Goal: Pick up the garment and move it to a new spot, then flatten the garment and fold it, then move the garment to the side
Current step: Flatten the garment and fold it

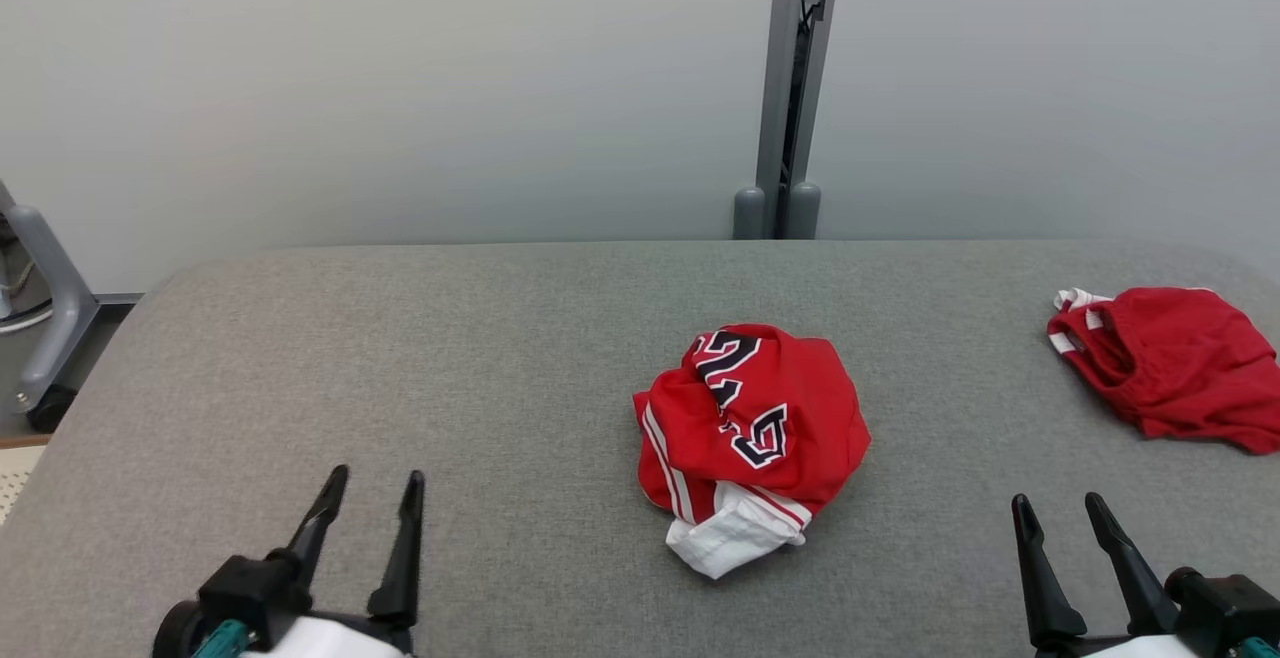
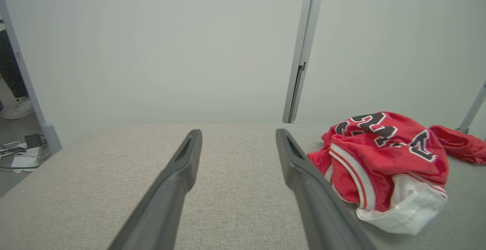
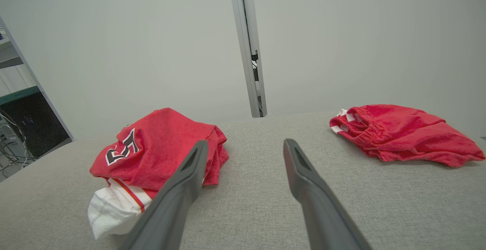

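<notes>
Grey table (image 1: 450, 358) by a pale wall (image 1: 400, 88) bears the garment (image 1: 770, 408); left claw (image 1: 378, 478) and right claw (image 1: 1056, 502) gape empty.

Bright, even, diffuse light; soft faint shadows under the garment (image 1: 750, 428). Sharp focus; wrist views bend at edges.

Lettering (image 1: 762, 435) on garment (image 1: 812, 406) partly fold-hidden

A crumpled red jersey (image 1: 752, 428) with white trim and dark numerals lies heaped ahead, between the left fingers (image 1: 405, 548) and right fingers (image 1: 1037, 568), touching neither.
</notes>
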